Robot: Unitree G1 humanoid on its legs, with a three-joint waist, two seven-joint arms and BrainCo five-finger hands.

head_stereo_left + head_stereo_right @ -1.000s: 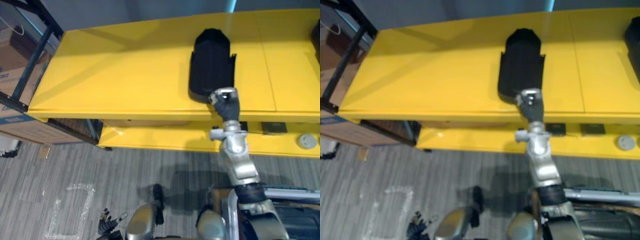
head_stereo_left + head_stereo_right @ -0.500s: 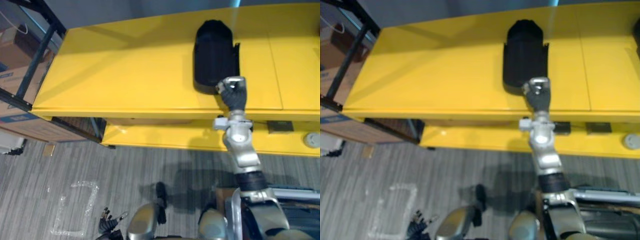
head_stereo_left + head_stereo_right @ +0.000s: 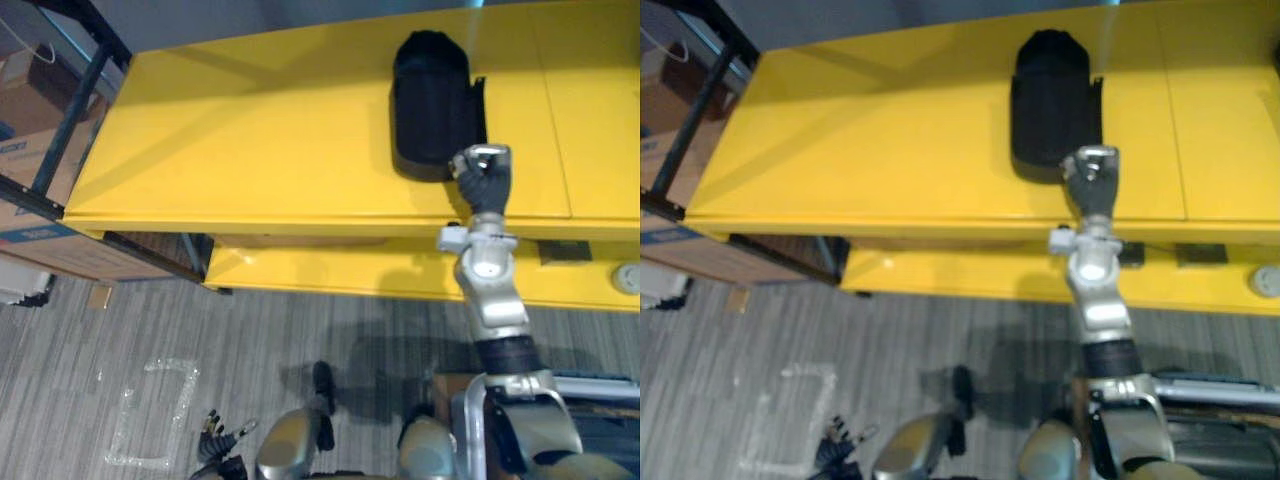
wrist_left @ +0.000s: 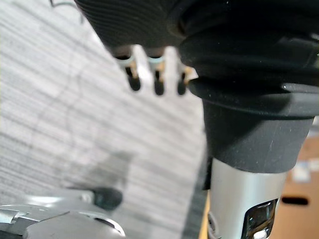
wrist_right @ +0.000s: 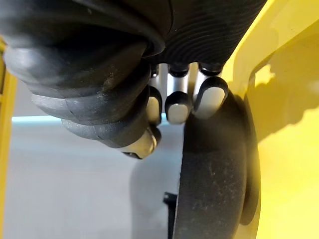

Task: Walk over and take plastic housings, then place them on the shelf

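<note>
One black plastic housing (image 3: pixel 433 100) lay flat on the yellow table (image 3: pixel 250 140), close to its front edge. A black rack frame (image 3: pixel 68 112) and cardboard boxes (image 3: pixel 50 262) stood off to the left, and one lower yellow shelf (image 3: pixel 320 275) ran beneath the table. The right hand (image 3: pixel 485 182) was against the housing's near end, its fingers (image 5: pixel 209 99) bent at the rim. Whether they gripped it I could not tell. The left hand (image 3: pixel 222 445) hung low over the grey floor (image 3: pixel 150 340), fingers relaxed.

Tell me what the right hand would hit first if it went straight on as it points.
The black housing on the yellow shelf: the right hand sits at its near end, seemingly touching it.
</note>
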